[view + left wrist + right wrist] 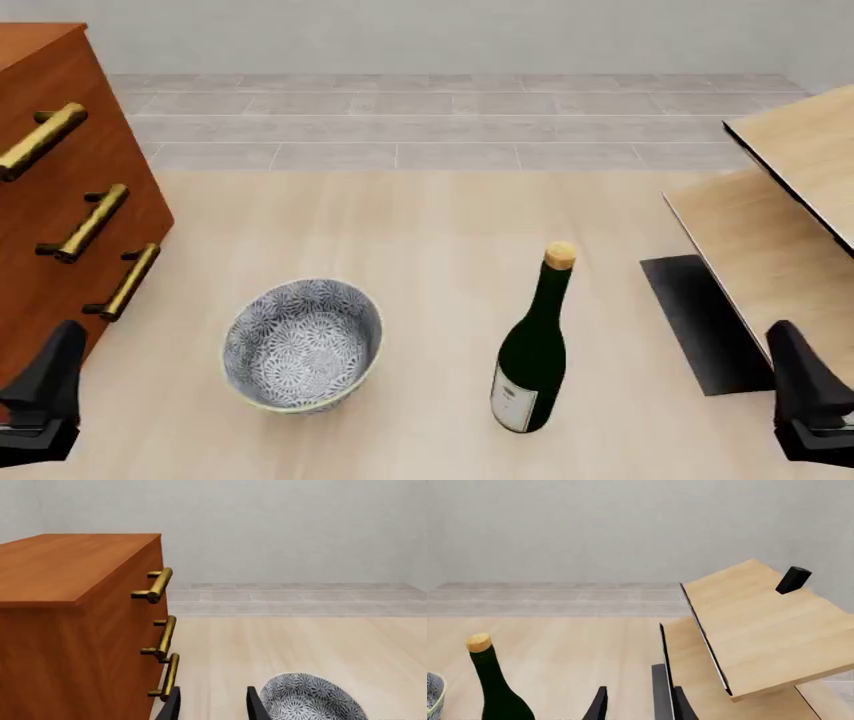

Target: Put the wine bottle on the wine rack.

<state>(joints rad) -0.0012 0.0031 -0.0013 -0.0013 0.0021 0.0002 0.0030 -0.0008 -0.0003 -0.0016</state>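
The wine bottle (534,355) stands upright on the table right of centre, dark green with a tan cork and a white label low on its side. Its neck and cork (480,643) also show in the right wrist view. The wine rack (781,215) of slanted tan boards stands at the right edge, over a black base panel (701,325). Its boards (754,630) lie just ahead of my right gripper (640,707), which is open and empty. My left gripper (212,707) is open and empty too, beside the cabinet. In the front view both grippers, left (51,390) and right (803,395), sit at the near corners, apart from the bottle.
A reddish-brown drawer cabinet (54,230) with three brass handles (160,585) fills the left side. A blue-and-white patterned bowl (304,343) stands upright on the table left of the bottle, also seen as bowl (310,700) close to my left fingers. A grey tiled strip runs along the back.
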